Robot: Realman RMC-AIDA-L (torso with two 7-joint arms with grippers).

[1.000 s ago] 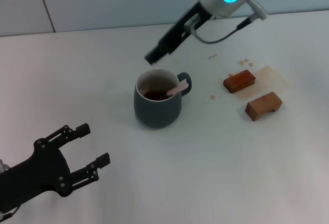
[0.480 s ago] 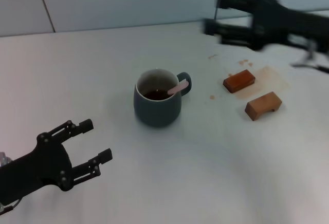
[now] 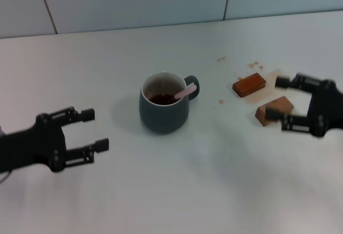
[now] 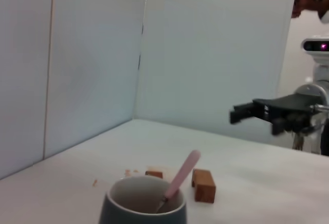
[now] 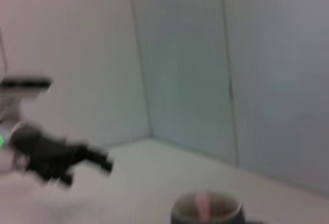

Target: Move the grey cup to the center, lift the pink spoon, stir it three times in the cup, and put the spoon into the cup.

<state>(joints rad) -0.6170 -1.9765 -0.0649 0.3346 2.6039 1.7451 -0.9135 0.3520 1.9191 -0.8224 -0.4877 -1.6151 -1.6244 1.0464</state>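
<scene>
Since spoon (image 3: 185,91) rests in cup (image 3: 163,110) mid-tabletop (image 3: 177,191), handle on rim beside loop: task looks finished. Left gripper (image 3: 88,132) near-left of cup, right gripper (image 3: 278,99) by blocks (image 3: 249,84); both jaws spread, empty.

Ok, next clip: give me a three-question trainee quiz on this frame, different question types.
1. True or false: the pink spoon stands inside the grey cup, its handle leaning on the rim nearest the cup's handle.
2. Multiple choice: what lies closest to the right gripper? A) the grey cup B) the two wooden blocks C) the wall
3. Fill in: the left gripper hovers on the robot's ____ side of the cup, holding nothing.

Key
1. True.
2. B; the right gripper sits right by the blocks and the brown stains on the table, jaws open, empty.
3. Left; its jaws are open and apart from the cup.
</scene>
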